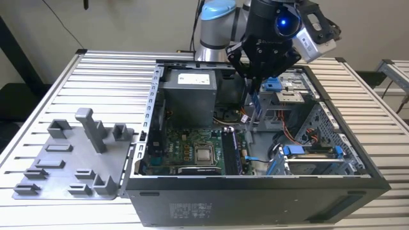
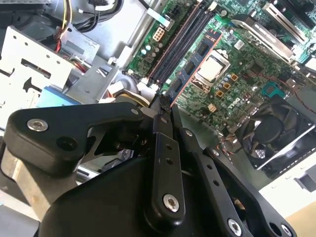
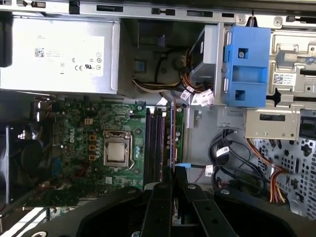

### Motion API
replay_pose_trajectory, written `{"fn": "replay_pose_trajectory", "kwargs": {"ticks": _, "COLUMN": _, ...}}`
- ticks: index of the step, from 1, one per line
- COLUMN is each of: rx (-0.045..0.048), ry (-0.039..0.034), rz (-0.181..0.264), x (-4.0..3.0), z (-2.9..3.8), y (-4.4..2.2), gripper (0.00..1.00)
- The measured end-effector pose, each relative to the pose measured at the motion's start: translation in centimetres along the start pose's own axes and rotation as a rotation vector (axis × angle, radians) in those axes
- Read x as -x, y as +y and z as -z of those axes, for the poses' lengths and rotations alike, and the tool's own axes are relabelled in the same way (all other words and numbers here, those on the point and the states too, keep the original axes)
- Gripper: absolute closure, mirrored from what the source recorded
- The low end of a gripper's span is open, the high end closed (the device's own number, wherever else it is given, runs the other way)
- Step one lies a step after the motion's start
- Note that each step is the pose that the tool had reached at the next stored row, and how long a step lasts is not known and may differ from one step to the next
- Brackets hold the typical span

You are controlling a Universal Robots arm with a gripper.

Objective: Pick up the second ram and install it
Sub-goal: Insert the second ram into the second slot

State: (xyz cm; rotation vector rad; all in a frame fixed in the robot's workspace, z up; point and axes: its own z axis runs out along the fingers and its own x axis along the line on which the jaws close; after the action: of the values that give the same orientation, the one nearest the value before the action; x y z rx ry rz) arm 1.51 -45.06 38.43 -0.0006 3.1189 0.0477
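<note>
My gripper (image 1: pixel 254 79) hangs over the open computer case (image 1: pixel 255 184), shut on the second ram (image 1: pixel 251 103), which points down into the case. In the second wrist view the ram (image 2: pixel 193 64) is a dark board with small chips, reaching out from the gripper (image 2: pixel 165 106) towards the motherboard. In the first wrist view the ram (image 3: pixel 174 133) shows nearly edge-on beyond the gripper (image 3: pixel 174 173). It sits just beside the row of black memory slots (image 3: pixel 155 143), which run parallel to it, and still above them (image 2: pixel 180 47).
The square silver processor (image 3: pixel 117 150) lies beside the slots. The grey power supply (image 3: pixel 59 54), a blue drive bracket (image 3: pixel 247 69), loose cables (image 3: pixel 232 163) and a black fan (image 2: pixel 276 133) crowd the case. A grey fixture plate with upright posts (image 1: pixel 70 163) lies outside it at the exterior view's left.
</note>
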Motion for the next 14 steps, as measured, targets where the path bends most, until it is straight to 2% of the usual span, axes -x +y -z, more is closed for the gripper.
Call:
{"fn": "replay_pose_trajectory", "kwargs": {"ticks": 6, "rx": -0.0009, "ry": -0.0013, "rz": -0.042, "x": -0.01, "z": -0.58, "y": -0.47, "gripper": 0.86}}
{"fn": "replay_pose_trajectory", "kwargs": {"ticks": 14, "rx": -0.0007, "ry": -0.0014, "rz": -0.043, "x": -0.01, "z": -0.71, "y": -0.53, "gripper": 0.86}}
